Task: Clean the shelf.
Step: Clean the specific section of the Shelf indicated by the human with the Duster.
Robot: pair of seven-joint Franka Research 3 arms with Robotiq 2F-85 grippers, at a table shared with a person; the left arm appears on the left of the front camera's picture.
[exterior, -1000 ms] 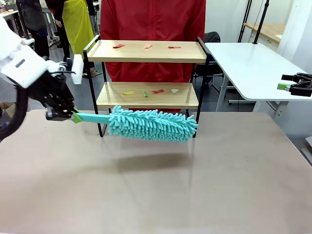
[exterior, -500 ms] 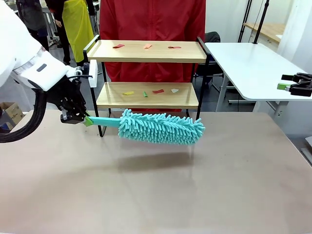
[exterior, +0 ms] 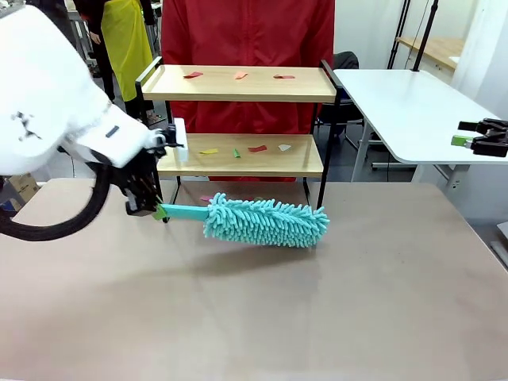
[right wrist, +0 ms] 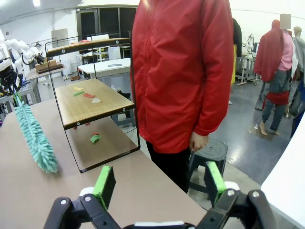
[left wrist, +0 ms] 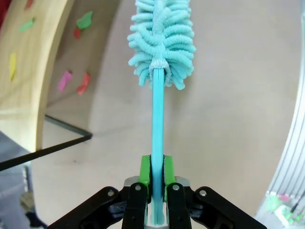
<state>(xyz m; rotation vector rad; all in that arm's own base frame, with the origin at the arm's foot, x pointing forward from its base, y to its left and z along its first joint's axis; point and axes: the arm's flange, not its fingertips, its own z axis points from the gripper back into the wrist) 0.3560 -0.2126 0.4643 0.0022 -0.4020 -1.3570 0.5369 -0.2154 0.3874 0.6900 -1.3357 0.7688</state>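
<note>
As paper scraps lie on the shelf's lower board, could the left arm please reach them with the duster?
Probably yes: its jaws are shut on the duster, held before the shelf and lower than the lower board, whose front is open; it must lift first.

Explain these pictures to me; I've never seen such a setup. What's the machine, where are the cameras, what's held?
This is a two-armed white robot at a table, opposite a person in a red jacket. The front picture looks across the table from the robot's side. The other two come from cameras on each wrist, looking along that arm's pincer. The left pincer is shut on the handle of a fluffy turquoise duster, low in front of the shelf. Coloured paper scraps lie on both boards, and some on the table beneath. The right pincer is open, holding nothing.
</note>
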